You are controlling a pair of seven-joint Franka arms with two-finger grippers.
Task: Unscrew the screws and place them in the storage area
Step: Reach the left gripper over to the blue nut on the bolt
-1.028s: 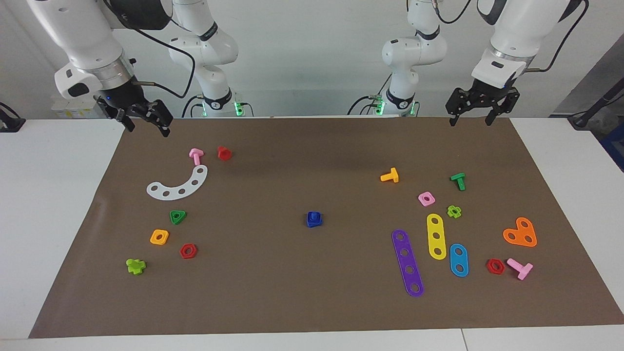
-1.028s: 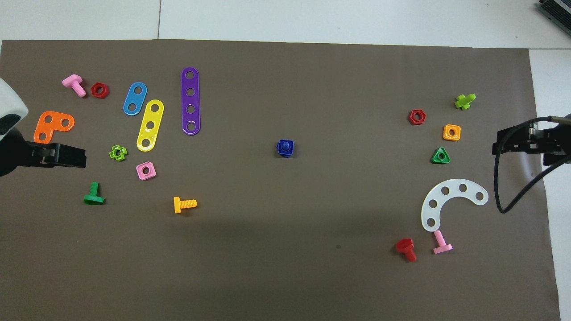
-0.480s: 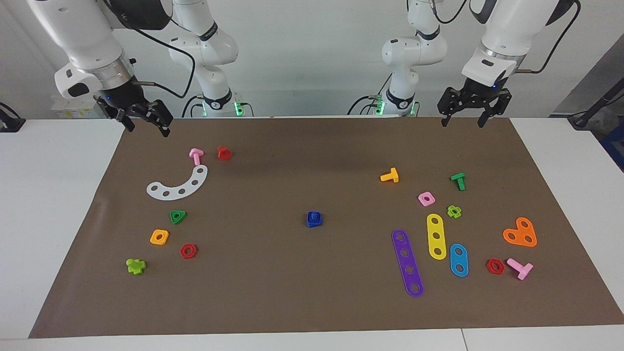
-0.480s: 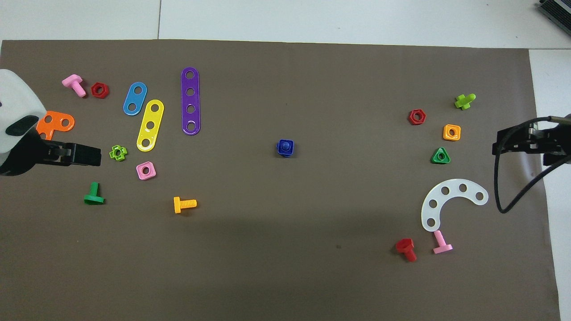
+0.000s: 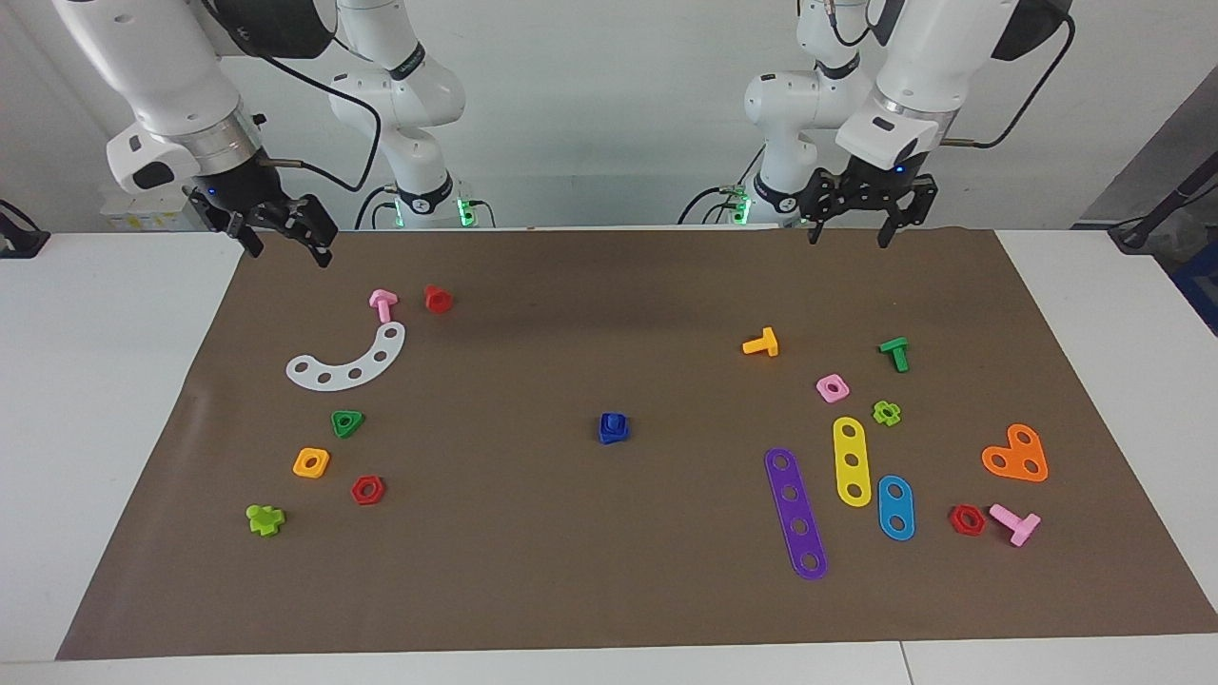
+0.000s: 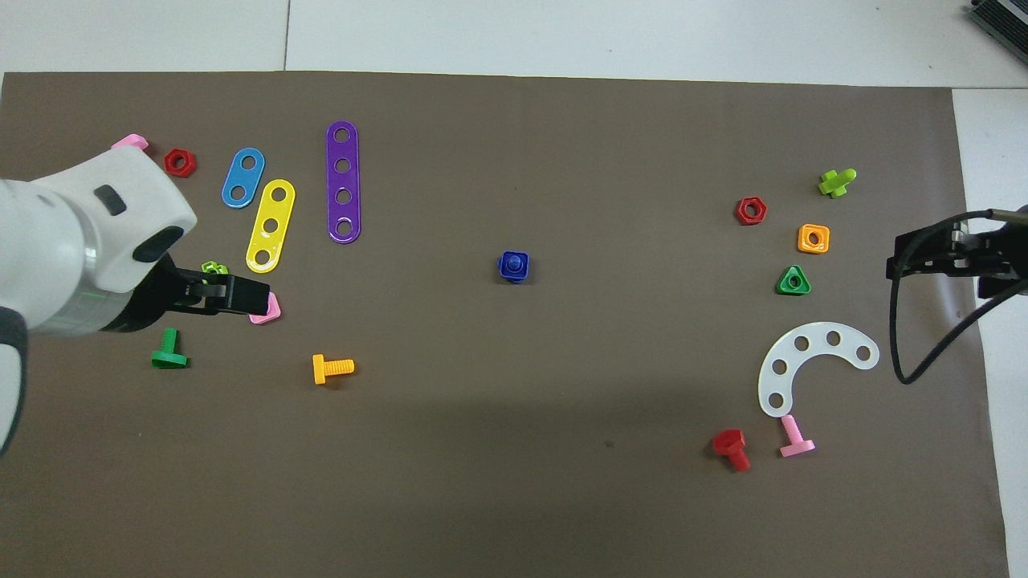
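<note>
I see the screws as one small dark-blue assembly at the middle of the brown mat, resting flat and well apart from every other part. From the overhead view the square nut forms the outline and a rounded stub of the bolt shows at its centre; the two pieces sit threaded together, so I cannot make out the triangular head separately. Toward the left arm's end of the table lie the orange bolt, the pink square nut and the purple strip. Toward the right arm's end lie the green triangular nut and the white curved plate. The left gripper is moving inward, raised over the mat at its own end, fingers spread and empty. The right gripper waits over the mat edge at its own end, also released and holding nothing.
</note>
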